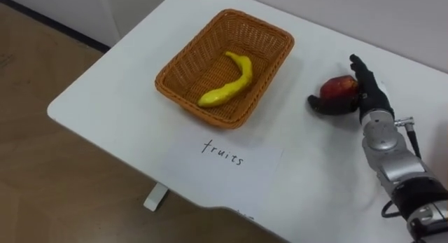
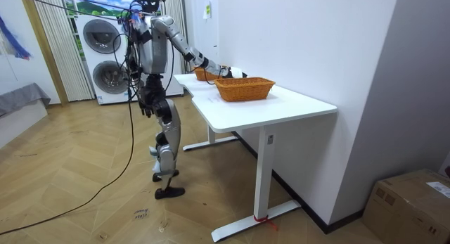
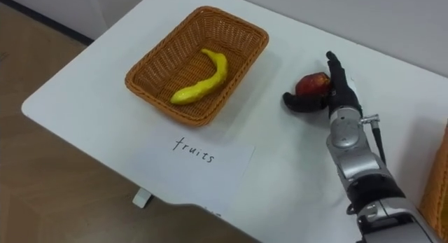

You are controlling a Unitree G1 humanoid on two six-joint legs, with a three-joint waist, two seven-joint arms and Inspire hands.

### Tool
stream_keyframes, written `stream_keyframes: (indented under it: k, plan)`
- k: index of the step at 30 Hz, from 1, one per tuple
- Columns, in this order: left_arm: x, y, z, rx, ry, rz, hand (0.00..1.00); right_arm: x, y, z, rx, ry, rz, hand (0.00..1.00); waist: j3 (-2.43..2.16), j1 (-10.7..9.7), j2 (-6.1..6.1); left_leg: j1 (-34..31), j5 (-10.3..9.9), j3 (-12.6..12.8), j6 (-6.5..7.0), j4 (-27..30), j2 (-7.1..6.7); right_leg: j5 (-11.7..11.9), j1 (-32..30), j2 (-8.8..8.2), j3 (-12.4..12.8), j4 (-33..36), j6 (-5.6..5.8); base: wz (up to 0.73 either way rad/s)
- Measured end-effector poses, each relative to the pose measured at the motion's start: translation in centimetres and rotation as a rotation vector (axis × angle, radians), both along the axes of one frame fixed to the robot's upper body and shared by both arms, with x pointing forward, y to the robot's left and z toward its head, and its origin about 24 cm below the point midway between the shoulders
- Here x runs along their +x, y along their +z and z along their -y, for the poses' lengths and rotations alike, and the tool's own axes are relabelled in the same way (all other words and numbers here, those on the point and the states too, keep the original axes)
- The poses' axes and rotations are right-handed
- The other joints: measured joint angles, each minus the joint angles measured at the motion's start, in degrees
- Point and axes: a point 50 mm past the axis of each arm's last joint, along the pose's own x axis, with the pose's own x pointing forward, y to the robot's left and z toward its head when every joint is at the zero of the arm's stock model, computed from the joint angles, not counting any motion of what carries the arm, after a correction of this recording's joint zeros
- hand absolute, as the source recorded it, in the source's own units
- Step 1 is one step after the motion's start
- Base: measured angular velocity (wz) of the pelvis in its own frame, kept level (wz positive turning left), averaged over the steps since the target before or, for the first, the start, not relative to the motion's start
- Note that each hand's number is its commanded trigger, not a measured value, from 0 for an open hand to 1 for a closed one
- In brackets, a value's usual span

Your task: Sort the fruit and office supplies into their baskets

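The 2 eye views look closely down on the table (image 1: 126,82) and basket (image 1: 178,71), which the distant room view shares.

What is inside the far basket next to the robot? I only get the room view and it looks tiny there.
Observer: A yellow banana lies in that basket.
Operator: Is the robot holding something?
Observer: No, its right robot hand is open beside a red apple, just right of the basket and not in it yet.
Operator: Is there a sign?
Observer: A handwritten paper label lies on the table in front of the basket.
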Motion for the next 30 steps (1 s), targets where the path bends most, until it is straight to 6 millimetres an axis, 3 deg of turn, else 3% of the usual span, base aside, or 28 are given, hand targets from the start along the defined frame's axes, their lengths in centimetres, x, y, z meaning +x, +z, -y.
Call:
stream_keyframes:
  k: [10, 11, 12, 13, 14, 30]
  plan:
    - [-0.1, -0.1, 0.1, -0.017, -0.004, -0.011, 0.00, 0.1, -0.1, 0.1, -0.008, 0.031, -0.035, 0.00, -0.07, 0.09, -0.46, 0.38, -0.01, -0.06, -0.01, -0.07, -0.06, 0.01, 0.54, 0.16, 0.05, -0.08, 0.00, 0.00]
    - [0.0, 0.0, 0.1, -0.017, -0.005, -0.007, 0.00, 0.1, -0.1, 0.2, -0.011, 0.033, -0.040, 0.10, -0.08, 0.09, -0.48, 0.55, -0.01, -0.12, -0.01, -0.06, -0.03, 0.01, 0.56, 0.20, 0.11, -0.10, -0.01, 0.00]
    - [0.0, 0.0, 0.1, -0.017, -0.006, -0.006, 0.00, 0.1, 0.0, 0.2, -0.017, 0.038, -0.042, 0.75, -0.08, 0.11, -0.48, 0.60, -0.01, -0.12, -0.01, -0.06, -0.02, 0.01, 0.57, 0.23, 0.17, -0.10, -0.02, 0.00]
    - [0.1, 0.0, 0.1, -0.016, -0.006, -0.006, 0.00, 0.1, 0.0, 0.2, -0.021, 0.042, -0.044, 0.96, -0.08, 0.10, -0.47, 0.64, -0.01, -0.11, -0.01, -0.06, -0.02, 0.01, 0.58, 0.23, 0.19, -0.10, -0.02, 0.00]
    - [0.1, 0.0, 0.0, -0.015, -0.006, -0.005, 0.00, 0.1, -0.1, 0.2, -0.029, 0.050, -0.048, 1.00, -0.08, 0.09, -0.46, 0.70, -0.01, -0.10, -0.02, -0.06, -0.01, 0.01, 0.61, 0.23, 0.20, -0.10, -0.02, 0.00]
    - [0.2, 0.2, -0.3, 0.013, -0.005, 0.010, 0.00, 0.1, 0.6, 1.2, -0.185, 0.077, -0.067, 1.00, -0.52, 0.03, -1.08, 1.50, 0.00, -0.06, -0.02, -0.26, 0.00, 0.02, 1.40, 0.25, 0.07, -0.15, -0.02, 0.00]
